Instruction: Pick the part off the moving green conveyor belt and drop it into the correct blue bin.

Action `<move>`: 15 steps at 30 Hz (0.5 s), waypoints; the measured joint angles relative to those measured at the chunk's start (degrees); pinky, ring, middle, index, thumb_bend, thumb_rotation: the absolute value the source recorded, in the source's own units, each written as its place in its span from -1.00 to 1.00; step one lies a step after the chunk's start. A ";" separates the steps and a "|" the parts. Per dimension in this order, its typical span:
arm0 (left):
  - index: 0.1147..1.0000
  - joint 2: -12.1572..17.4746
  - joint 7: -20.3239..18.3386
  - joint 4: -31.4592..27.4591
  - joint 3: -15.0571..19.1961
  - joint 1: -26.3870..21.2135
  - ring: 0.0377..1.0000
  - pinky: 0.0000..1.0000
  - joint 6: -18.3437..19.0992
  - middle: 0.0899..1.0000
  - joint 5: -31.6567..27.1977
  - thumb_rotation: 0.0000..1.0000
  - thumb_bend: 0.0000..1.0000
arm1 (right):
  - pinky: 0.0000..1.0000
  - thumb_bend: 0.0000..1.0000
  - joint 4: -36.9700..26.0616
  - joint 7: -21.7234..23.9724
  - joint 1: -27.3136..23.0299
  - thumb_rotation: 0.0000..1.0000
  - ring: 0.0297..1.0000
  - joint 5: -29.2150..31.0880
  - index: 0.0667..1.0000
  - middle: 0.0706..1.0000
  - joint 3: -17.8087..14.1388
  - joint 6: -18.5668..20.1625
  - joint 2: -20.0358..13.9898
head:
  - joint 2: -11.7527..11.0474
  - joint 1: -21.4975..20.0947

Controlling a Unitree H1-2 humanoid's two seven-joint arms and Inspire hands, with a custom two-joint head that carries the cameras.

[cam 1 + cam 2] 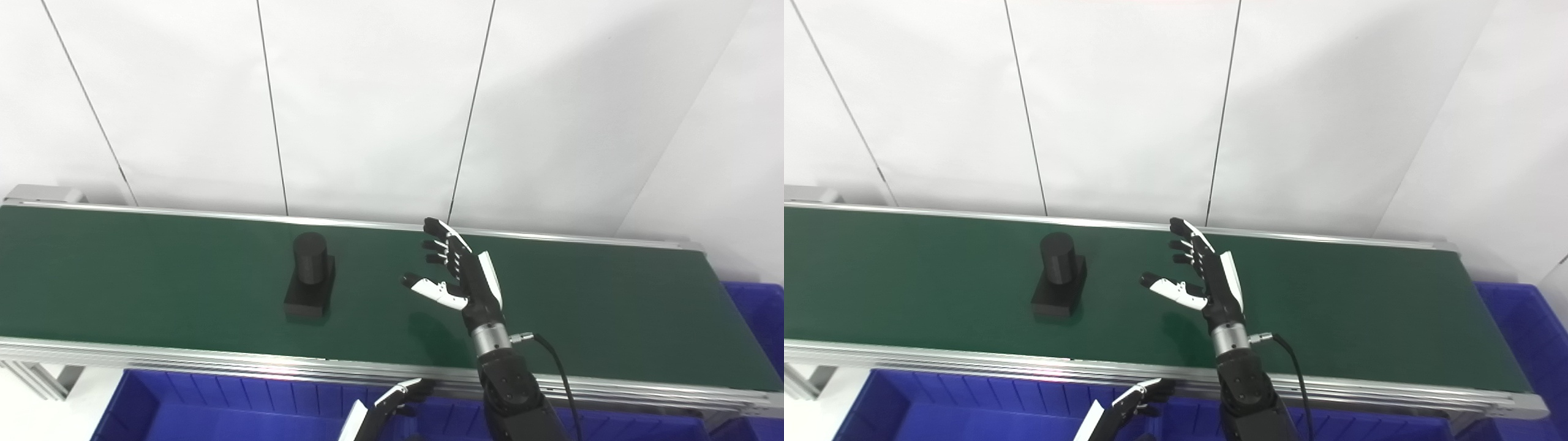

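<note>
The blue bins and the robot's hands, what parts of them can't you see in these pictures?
- Front blue bin: its floor runs off the bottom edge in both views, so what it holds is unseen.
- Side blue bin: cut by the right edge and partly behind the belt.
- Left hand: low at the bottom edge; fingers open or shut, unclear.
- Black part: too dark for surface detail.
- Right hand: fully visible, open.
</note>
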 measured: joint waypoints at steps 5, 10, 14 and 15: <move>0.53 0.00 0.08 -0.15 -0.02 0.39 0.54 0.41 0.00 0.55 0.02 0.99 0.62 | 0.42 0.88 0.28 0.01 -0.68 -0.05 0.58 -1.16 0.72 0.69 0.12 0.00 -0.69 | -0.26 0.00; 0.54 0.00 0.07 -0.29 -0.10 0.50 0.54 0.41 0.00 0.55 0.02 0.98 0.61 | 0.46 0.87 0.93 0.00 -1.47 0.10 0.59 -2.54 0.76 0.71 0.21 0.14 -1.46 | -0.79 0.00; 0.54 0.00 0.35 -0.65 -0.78 0.65 0.53 0.40 0.00 0.54 0.24 0.97 0.58 | 0.44 0.89 0.84 0.11 -1.55 0.14 0.60 -3.95 0.78 0.73 0.86 1.09 -2.21 | -0.97 0.09; 0.53 0.00 0.57 -0.67 -1.03 0.65 0.53 0.40 0.00 0.54 0.57 0.96 0.58 | 0.41 0.93 0.85 0.19 -1.64 0.11 0.59 -4.44 0.78 0.73 1.16 1.11 -2.38 | -0.97 0.09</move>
